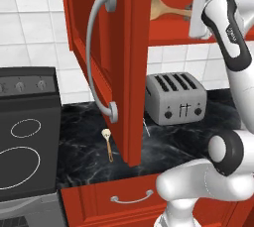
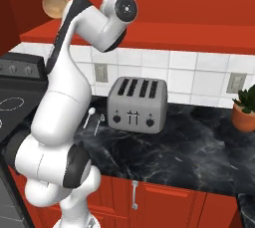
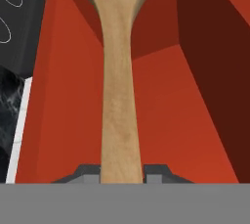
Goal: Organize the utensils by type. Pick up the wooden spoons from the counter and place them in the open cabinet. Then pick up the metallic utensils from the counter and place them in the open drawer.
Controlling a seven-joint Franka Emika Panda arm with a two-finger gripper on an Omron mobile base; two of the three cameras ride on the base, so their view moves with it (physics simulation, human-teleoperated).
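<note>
We see the gripper [image 3: 122, 171] clamped on a wooden spoon [image 3: 121, 96], jaws narrow, inside the open red cabinet [image 1: 134, 72]. 2nd wooden spoon [image 1: 107, 142] lies on the black marble counter [image 2: 199, 147], at 9 o'clock from the toaster [image 1: 175, 97]; white tile wall behind.

No words, brands or numbers can be read anywhere. The robot arm [image 1: 229, 32] carries a small grey marking on its dark upper link, too blurred to make out, and the toaster [image 1: 174, 97] shows only plain knobs.
</note>
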